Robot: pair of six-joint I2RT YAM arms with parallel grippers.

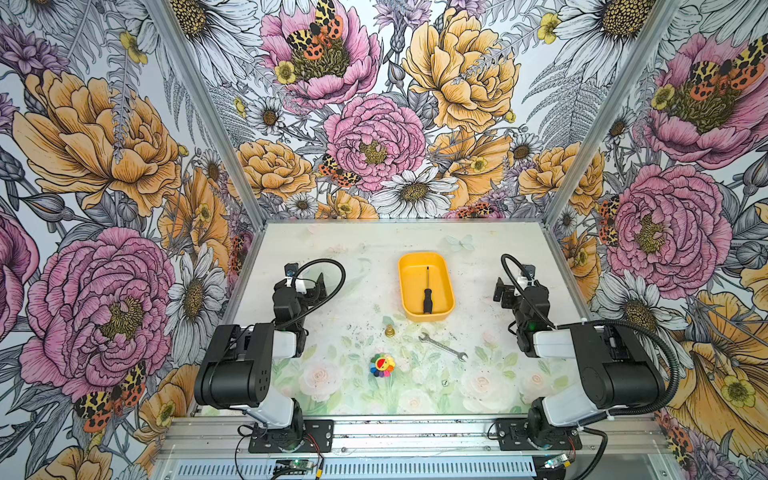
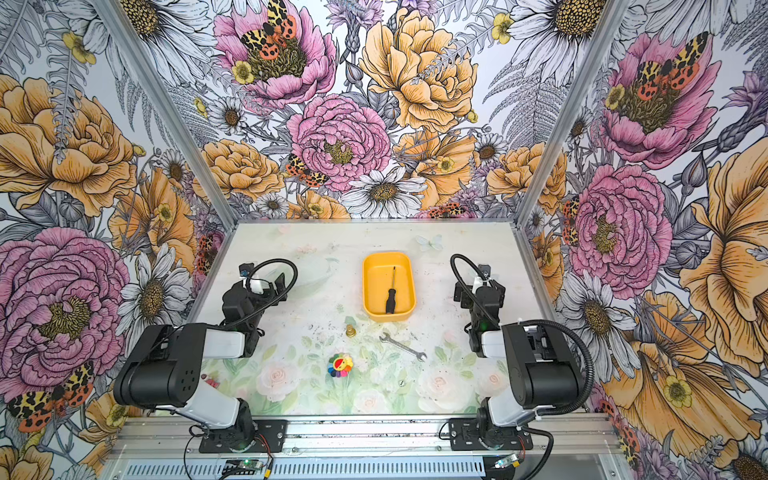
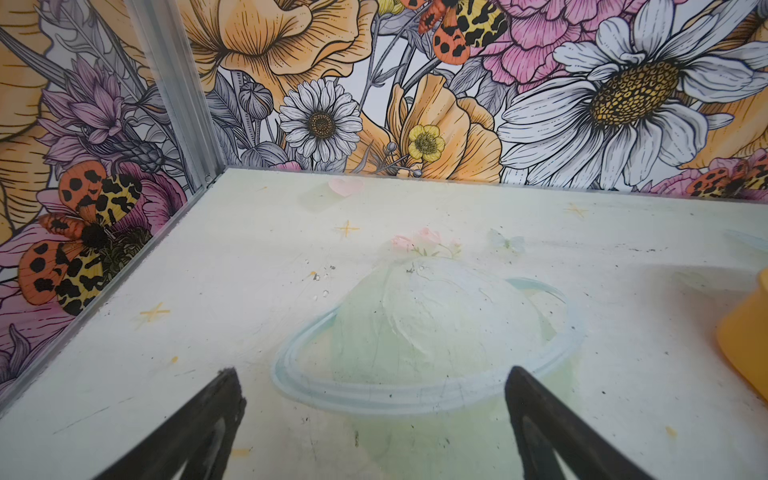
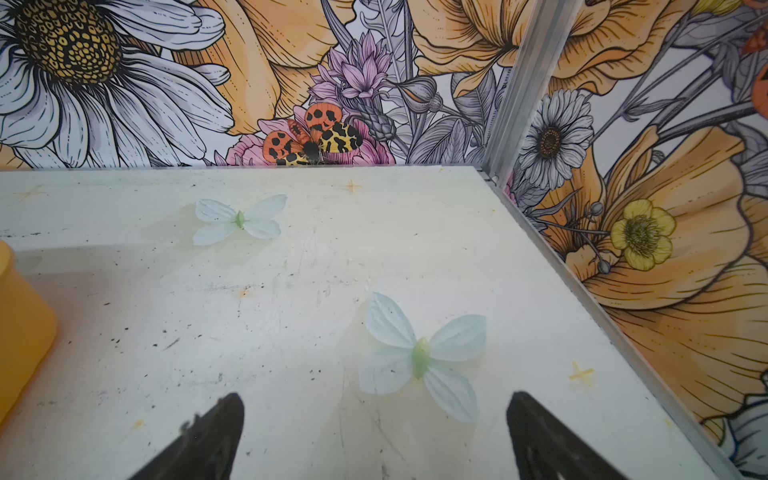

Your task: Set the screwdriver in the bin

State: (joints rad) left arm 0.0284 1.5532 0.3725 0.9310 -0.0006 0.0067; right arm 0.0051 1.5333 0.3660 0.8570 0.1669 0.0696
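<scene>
A: Where is the screwdriver?
B: It lies flat on the floor of the bin, handle toward the near wall and shaft pointing away from the arms. It is wholly inside the walls, so I judge the task done.
A: And the right gripper?
B: Its jaws are spread wide with nothing between them, only bare table below. The bin is well off to its inner side.
A: The left gripper?
B: It is spread and empty too, with the bin well off on its inner side. The bin lies between the two, nearer the right one.
A: Why do they stand so far off?
B: My guess is that both are parked clear so nothing nudges the bin. The wrench lies on the table outside the bin, and the task does not call for it.
</scene>
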